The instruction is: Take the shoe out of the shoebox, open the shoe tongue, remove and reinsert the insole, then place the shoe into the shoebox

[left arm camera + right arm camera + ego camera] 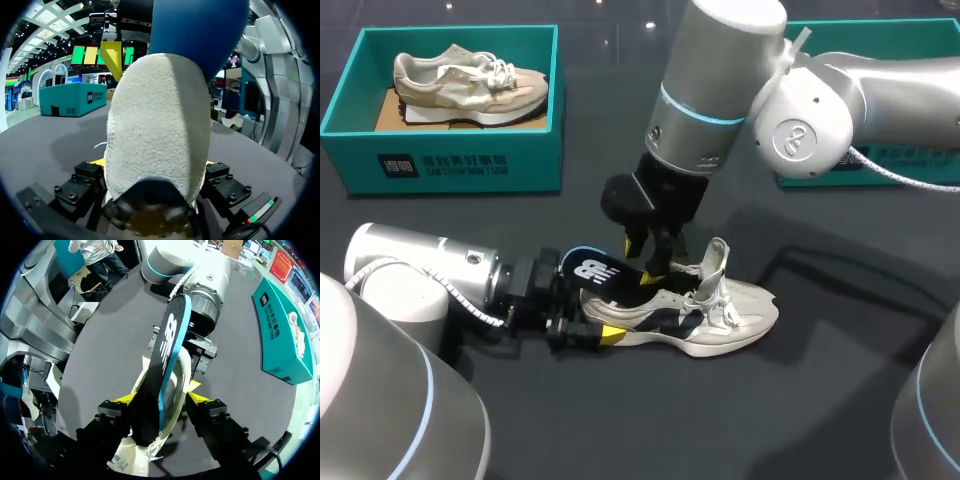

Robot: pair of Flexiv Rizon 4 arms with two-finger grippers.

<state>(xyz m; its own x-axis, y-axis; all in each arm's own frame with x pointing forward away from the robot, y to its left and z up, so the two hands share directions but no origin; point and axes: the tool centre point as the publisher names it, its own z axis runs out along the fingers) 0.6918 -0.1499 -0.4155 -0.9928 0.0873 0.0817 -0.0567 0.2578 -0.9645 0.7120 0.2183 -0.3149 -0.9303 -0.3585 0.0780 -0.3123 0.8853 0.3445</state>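
Our cream-and-black shoe (725, 318) lies on its sole in front and to the right of the shoebox (440, 165). It runs lengthwise along the box's front wall, toe pointing right, tongue standing up. Our left gripper (588, 320) clamps its heel. Our right gripper (650, 258) pinches the black, blue-edged insole (600, 277), tilted half out.
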